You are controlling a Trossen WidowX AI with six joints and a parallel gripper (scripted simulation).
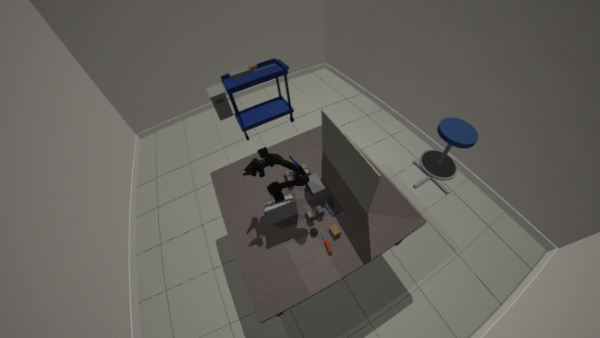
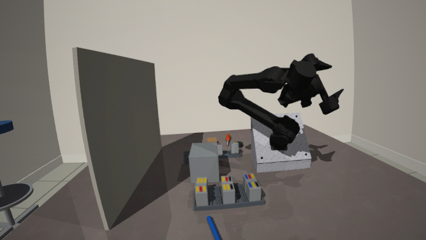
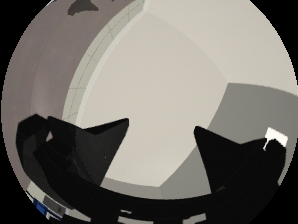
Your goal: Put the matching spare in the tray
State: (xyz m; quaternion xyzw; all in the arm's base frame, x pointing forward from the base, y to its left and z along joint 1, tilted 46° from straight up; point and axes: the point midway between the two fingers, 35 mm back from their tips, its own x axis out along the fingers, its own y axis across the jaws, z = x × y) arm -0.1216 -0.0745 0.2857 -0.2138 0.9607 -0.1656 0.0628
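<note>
My gripper is open and empty, raised high and turned away from the parts. In the exterior view, a dark rack near the front holds several grey spares with coloured bars on their slanted tops, such as one spare with yellow and red bars. Behind the grey block stands a smaller rack with two grey units, one unit at its right. A flat dark tray lies beside that rack, mostly hidden in the exterior view. Which unit is the mounted one, and its back code, I cannot tell.
A grey block stands between the racks. A tall panel borders the table's side. An orange block, a red-handled screwdriver, a dark round piece and a blue pen-like rod lie around.
</note>
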